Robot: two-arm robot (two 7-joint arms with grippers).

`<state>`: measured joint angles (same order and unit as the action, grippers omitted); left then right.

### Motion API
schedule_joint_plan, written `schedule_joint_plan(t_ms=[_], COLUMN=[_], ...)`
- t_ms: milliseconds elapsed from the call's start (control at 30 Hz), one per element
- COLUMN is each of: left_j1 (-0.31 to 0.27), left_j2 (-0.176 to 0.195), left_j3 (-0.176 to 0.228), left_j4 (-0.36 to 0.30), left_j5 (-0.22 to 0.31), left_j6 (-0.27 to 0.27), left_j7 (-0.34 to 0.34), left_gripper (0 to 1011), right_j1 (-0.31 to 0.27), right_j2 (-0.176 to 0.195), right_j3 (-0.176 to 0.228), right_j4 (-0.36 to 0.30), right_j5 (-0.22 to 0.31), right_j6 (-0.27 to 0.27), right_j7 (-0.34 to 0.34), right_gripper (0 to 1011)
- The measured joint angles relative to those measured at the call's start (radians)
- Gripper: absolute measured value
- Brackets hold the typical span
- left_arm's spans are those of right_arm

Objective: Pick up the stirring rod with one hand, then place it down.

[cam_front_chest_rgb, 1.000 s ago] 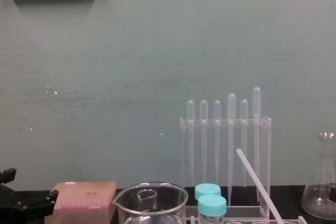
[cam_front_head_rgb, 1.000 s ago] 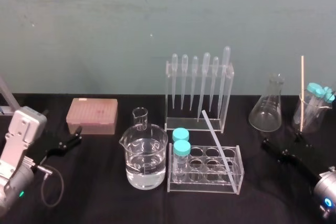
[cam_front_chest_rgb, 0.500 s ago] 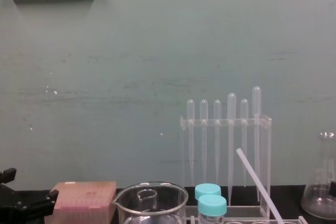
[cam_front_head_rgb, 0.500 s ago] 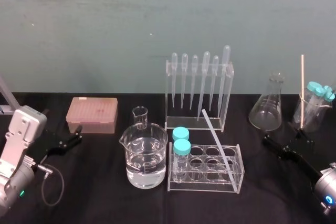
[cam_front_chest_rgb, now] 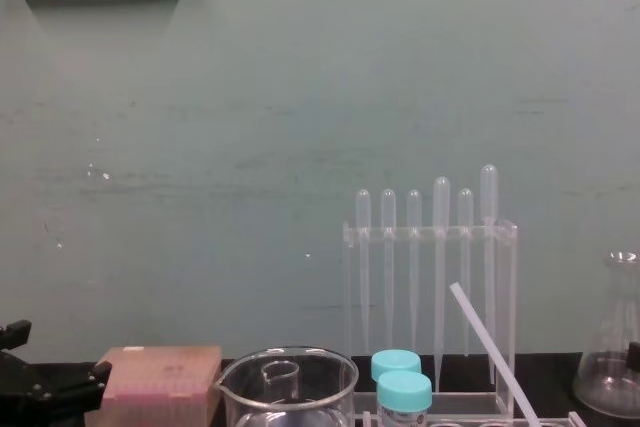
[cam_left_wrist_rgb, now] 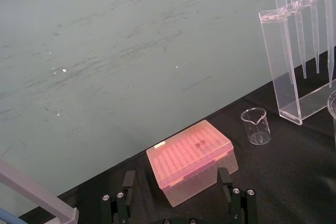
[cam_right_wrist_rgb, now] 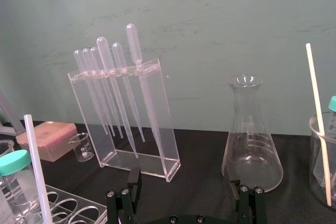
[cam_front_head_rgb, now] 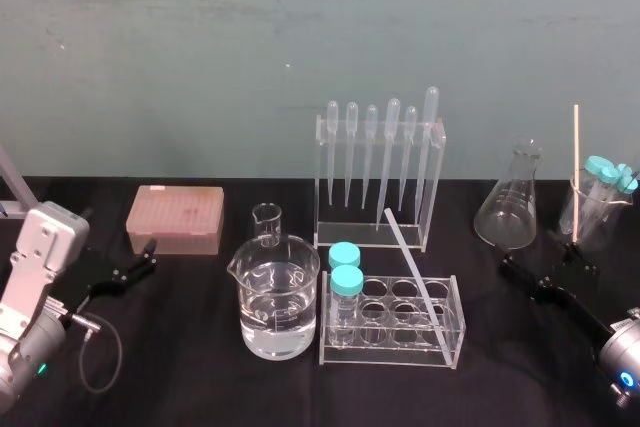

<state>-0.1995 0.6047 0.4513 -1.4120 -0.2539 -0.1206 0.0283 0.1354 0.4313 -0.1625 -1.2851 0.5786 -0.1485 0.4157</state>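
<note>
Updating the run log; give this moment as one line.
phase: pre-grasp | stirring rod: leaning in test-tube rack, untouched | right gripper: open, near flask | left gripper: open, by pink box

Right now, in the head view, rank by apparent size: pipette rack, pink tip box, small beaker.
1. pipette rack
2. pink tip box
3. small beaker
All sit similarly far back, so the order holds.

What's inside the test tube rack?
Two teal-capped tubes at its left end and the stirring rod leaning in a right-side hole; the rod's lower tip is unclear.
</note>
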Motion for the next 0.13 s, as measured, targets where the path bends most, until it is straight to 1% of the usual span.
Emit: schedule_joint_plan(t_ms=[133], left_j1=[0.0], left_j2=[0.0], left_j3=[0.0], left_j4=[0.0], left_j5=[0.0], left_j6=[0.0], left_j7=[0.0], left_gripper=[1000], right_j1=[0.0], right_j2=[0.0], right_j3=[0.0], right_j4=[0.0], right_j5=[-0.001], right_j6=[-0.001], right_j7=[0.0], right_gripper=[1003])
